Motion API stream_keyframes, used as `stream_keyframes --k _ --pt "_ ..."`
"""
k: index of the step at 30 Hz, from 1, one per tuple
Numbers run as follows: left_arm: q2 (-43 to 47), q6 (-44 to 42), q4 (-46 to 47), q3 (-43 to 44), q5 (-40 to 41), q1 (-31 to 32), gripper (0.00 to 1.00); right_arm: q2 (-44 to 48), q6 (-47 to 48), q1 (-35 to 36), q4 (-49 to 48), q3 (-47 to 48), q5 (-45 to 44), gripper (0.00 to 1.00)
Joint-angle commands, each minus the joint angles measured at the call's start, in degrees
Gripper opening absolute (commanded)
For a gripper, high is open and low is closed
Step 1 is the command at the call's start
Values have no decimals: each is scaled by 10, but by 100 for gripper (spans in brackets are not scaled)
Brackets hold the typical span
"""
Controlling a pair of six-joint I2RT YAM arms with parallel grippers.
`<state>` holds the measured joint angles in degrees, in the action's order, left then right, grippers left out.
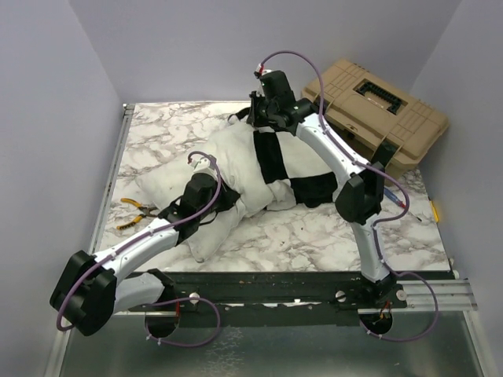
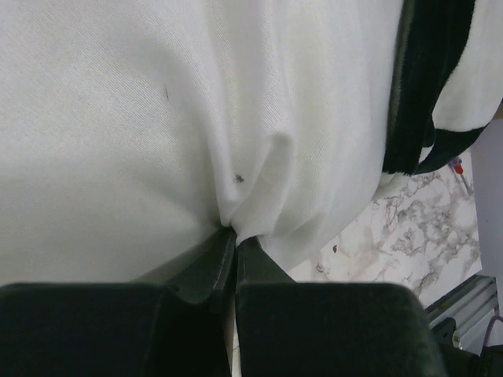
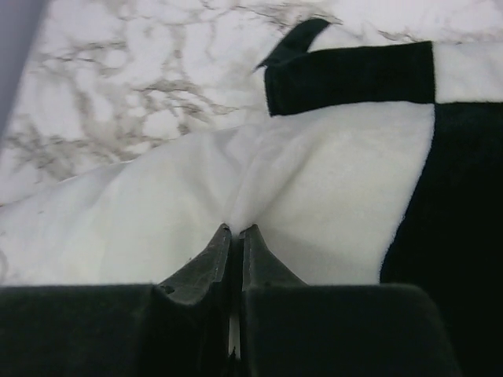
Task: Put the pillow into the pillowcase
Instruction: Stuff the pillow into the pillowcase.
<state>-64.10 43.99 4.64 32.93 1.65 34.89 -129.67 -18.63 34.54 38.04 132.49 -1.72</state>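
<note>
The white pillow lies slantwise across the marble table, its near end bare. The black-and-white checked pillowcase covers its right part. My left gripper is shut on a pinch of pillow fabric near the pillow's middle. In the left wrist view the gripper holds a white fold of the pillow, with the pillowcase at the upper right. My right gripper is at the far end. In the right wrist view the gripper is shut on a white square of the pillowcase.
A tan toolbox stands at the back right, close to the right arm. Yellow-handled pliers lie at the left, near the pillow's corner. A small yellow item lies by the right edge. Grey walls enclose the table on three sides.
</note>
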Motion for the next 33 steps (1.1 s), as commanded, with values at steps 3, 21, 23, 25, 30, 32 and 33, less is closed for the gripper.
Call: stream_keyframes --k 3,21,23,25,30,32,33 --pt "-31 -19 13 24 -1 7 0 97 -77 7 -105 -44 278 2" --pt "-57 -13 7 149 79 -13 0 48 -93 48 -7 -123 373 37" --pt "-62 -3 7 143 83 -20 0 64 -62 48 31 -91 301 61" --pt "-74 3 7 142 82 -28 0 105 -48 47 41 -115 216 75" --pt "-101 14 4 148 64 -52 0 238 -65 15 5 -284 84 84" --pt "-109 18 0 152 63 -61 0 273 -82 -14 -9 -355 81 84" --pt "-111 22 -1 154 62 -66 0 286 -85 -28 -17 -384 82 83"
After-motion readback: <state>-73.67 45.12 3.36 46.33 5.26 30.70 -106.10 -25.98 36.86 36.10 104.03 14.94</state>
